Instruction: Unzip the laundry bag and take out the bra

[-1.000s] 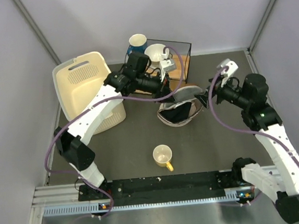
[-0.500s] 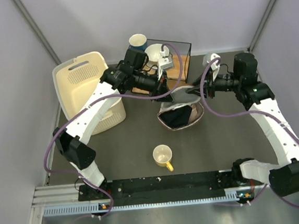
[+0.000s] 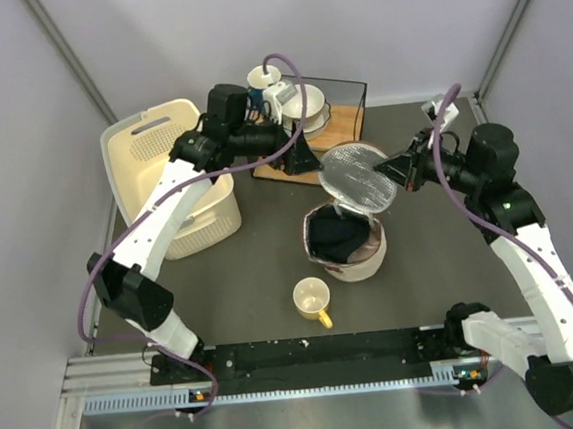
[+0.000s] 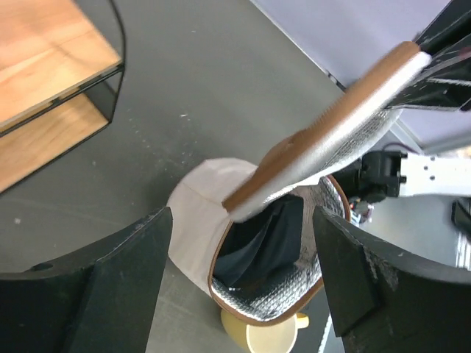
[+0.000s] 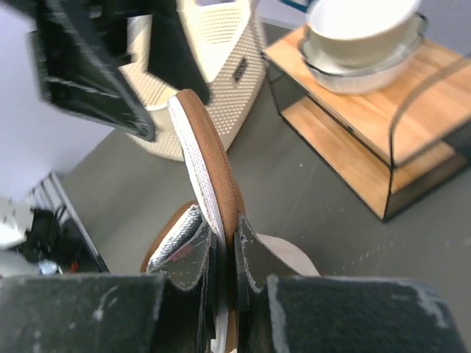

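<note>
Your right pincer (image 5: 224, 254): clamped narrow on the brown-trimmed rim of the lid (image 3: 356, 176), which it holds lifted, silvery mesh lining facing up in the top view. Your left pincer (image 4: 241, 220): spread wide, gripping nothing, hovering beside the raised lid and above the bag's mouth. Laundry bag (image 3: 359, 260): cream, mid-counter, unzipped, mouth open. Bra (image 3: 341, 235): dark fabric lying inside the bag, below the brown rim; you can make out no straps or pinkish parts. Counter (image 3: 271, 266): dark grey. Yellow mug (image 3: 312, 300): upright, just beside the bag on its near side. Basket (image 3: 161, 155): cream, perforated, far left. Rack (image 3: 343, 119): wood and wire, behind the bag, bearing a white bowl (image 3: 302, 101).
</note>
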### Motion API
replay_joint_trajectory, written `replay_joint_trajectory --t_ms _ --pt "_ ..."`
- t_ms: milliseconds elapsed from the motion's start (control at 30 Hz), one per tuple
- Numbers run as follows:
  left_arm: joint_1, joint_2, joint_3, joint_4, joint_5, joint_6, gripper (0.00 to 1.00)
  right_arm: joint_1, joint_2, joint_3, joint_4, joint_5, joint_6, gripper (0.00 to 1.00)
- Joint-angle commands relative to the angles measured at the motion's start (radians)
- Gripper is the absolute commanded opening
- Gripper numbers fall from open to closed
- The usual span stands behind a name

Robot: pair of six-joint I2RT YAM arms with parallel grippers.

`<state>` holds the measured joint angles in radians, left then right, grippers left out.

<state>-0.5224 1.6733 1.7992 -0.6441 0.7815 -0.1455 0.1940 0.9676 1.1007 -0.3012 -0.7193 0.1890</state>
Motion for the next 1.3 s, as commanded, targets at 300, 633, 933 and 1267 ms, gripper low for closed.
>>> replay_joint_trajectory --t_ms 300,633,933,1267 --pt "-0.204 -0.293 -0.408 0.175 -0.453 -0.117 0.7 -0.002 -0.221 -0.315 0.062 0.408 0.44 0.0" --pt "-0.376 -0.159 -0.445 0.118 -0.732 -0.017 0.75 -0.002 -0.222 -0.298 0.051 0.408 0.418 0.0" --pt "-0.393 0.021 -0.388 0.089 -0.634 -0.014 0.73 -0.004 -0.23 -0.305 0.045 0.42 0.4 0.0" --pt "-0.403 -0.024 -0.287 -0.006 -0.607 -0.019 0.0 -0.002 -0.242 -0.32 0.022 0.483 0.391 0.0"
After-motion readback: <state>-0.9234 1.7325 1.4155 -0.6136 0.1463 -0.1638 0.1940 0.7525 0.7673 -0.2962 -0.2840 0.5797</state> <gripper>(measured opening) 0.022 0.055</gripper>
